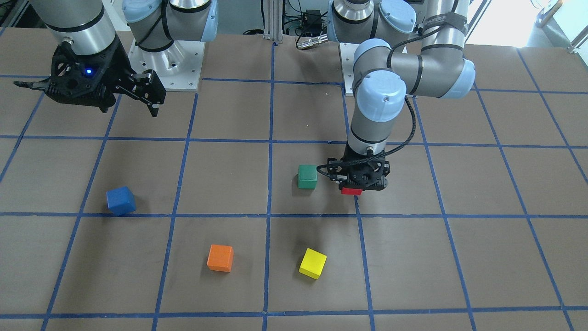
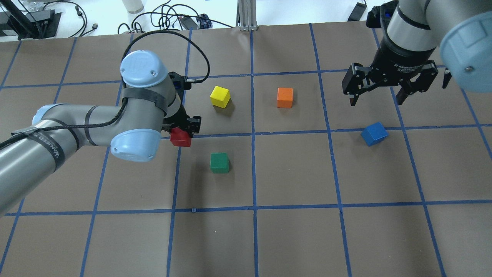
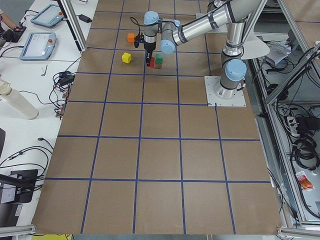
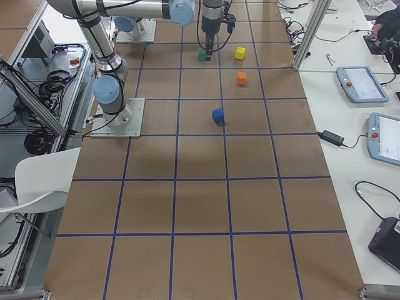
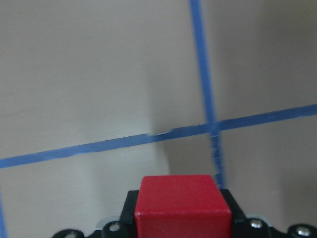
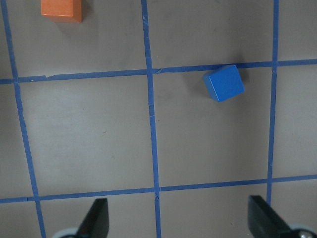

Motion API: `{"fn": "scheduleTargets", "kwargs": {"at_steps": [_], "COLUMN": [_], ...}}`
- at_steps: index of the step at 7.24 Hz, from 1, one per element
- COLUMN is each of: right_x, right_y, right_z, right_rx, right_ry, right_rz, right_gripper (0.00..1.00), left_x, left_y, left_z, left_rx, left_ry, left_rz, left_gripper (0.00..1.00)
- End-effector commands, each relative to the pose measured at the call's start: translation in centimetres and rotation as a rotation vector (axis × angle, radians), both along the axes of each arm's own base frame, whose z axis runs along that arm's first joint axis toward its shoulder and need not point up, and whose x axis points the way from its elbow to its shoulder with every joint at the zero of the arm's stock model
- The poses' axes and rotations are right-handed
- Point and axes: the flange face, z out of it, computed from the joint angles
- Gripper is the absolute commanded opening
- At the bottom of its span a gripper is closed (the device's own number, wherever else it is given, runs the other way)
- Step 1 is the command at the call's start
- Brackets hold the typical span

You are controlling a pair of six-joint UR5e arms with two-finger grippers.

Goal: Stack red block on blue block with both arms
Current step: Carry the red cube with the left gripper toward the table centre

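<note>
My left gripper is shut on the red block and holds it above the table, next to a blue tape crossing. The red block also shows in the front-facing view and in the left wrist view. The blue block lies tilted on the table at my right, and also shows in the front-facing view and the right wrist view. My right gripper is open and empty, raised above the table a little beyond the blue block.
A green block lies close to the red block, towards the robot. A yellow block and an orange block lie farther out. The brown table carries a blue tape grid.
</note>
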Motion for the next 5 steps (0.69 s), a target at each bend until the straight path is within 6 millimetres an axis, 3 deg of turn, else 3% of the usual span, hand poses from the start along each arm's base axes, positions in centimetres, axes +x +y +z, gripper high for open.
{"fn": "scheduleTargets", "kwargs": {"at_steps": [1, 5], "right_x": [0.0, -0.2], "right_y": [0.0, 0.0], "right_z": [-0.1, -0.3], "right_rx": [-0.001, 0.004], "right_ry": [0.001, 0.015], "right_rz": [0.001, 0.000], "right_gripper": [1.00, 1.00], "left_x": [-5.6, -9.0], "left_y": [1.7, -1.2], "left_z": [0.4, 0.1], "left_rx": [0.002, 0.003], "left_ry": [0.020, 0.096], "left_rz": [0.040, 0.100], "left_gripper": [0.05, 0.05]}}
